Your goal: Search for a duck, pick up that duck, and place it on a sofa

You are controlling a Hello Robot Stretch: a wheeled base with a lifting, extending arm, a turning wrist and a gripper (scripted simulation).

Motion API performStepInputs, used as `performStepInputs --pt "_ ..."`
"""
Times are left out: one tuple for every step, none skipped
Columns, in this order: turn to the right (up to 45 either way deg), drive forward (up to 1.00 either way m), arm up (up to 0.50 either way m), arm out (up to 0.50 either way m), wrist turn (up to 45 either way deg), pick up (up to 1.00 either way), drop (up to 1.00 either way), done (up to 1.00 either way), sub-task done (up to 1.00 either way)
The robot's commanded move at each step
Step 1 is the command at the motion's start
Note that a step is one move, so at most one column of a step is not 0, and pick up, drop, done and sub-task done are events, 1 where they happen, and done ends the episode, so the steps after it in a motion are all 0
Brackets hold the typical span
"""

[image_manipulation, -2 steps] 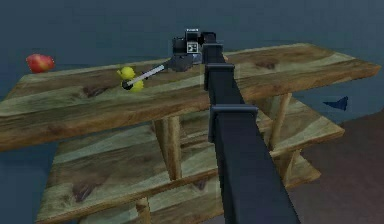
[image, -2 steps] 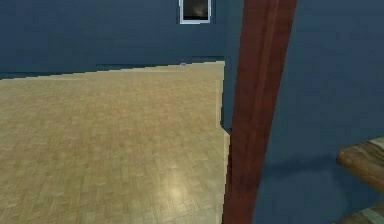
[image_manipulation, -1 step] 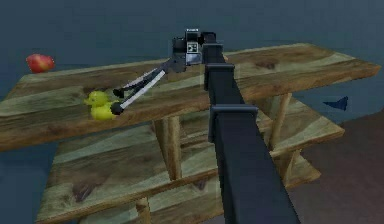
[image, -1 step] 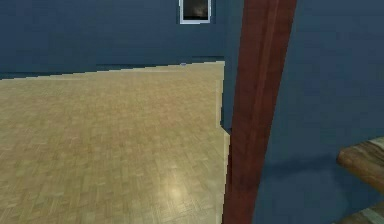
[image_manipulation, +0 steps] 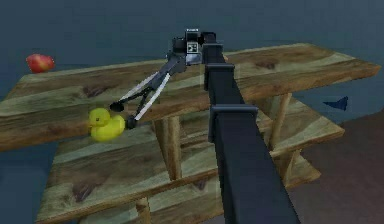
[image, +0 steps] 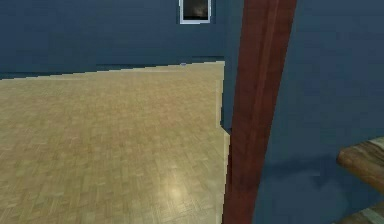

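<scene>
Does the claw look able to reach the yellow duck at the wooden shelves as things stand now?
Probably yes. The claw lies right at the duck, by the front edge of the top shelf, and nothing stands between them. Whether it touches or holds the duck, I cannot tell.

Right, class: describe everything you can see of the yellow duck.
The duck is a small, glossy yellow toy with a round head on a plumper body, upright, head toward the view's left. It shows at the front edge of the wooden table's top board, with the lower shelf behind it, right at the gripper's thin fingers. Whether it rests on wood or is held cannot be told.
</scene>
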Motion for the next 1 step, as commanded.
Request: performStepInputs --pt "0.0 0.00 0.00 -0.48 0.0 0.00 0.00 0.00 0.00"
